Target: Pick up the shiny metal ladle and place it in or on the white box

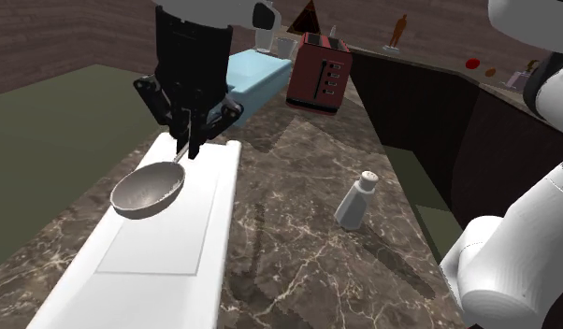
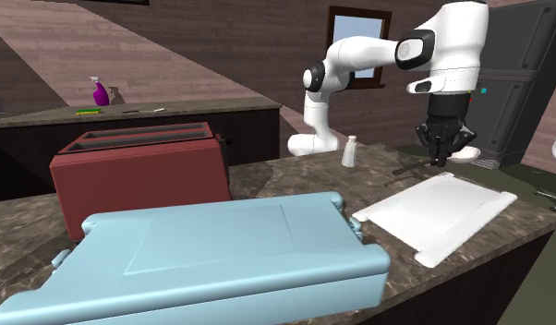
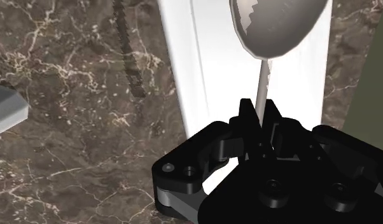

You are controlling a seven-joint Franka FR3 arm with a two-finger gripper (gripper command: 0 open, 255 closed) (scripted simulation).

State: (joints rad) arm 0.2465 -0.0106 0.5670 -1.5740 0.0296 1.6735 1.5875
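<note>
One ladle hangs from the gripper, whose two fingers are drawn nearly together and clasp the thin handle at its end. In the shoulder view the ladle's long axis slants from the gripper at upper centre down to the lower left. The round grey bowl leads that way with its hollow turned up. The bowl lies over the white box, a single long flat box that runs from the frame's centre to its lower left. Whether the bowl touches the box cannot be told.

In the wrist view the handle runs straight out from between the fingertips of the gripper, and the bowl of the ladle sits beyond them, over the white box. The handle lies along the box's length.

In the second exterior view the gripper stands at right above the far end of the white box.

Also on the marble counter are one pale blue box, one red toaster beside it, and one shaker standing upright, well apart from the white box.
</note>
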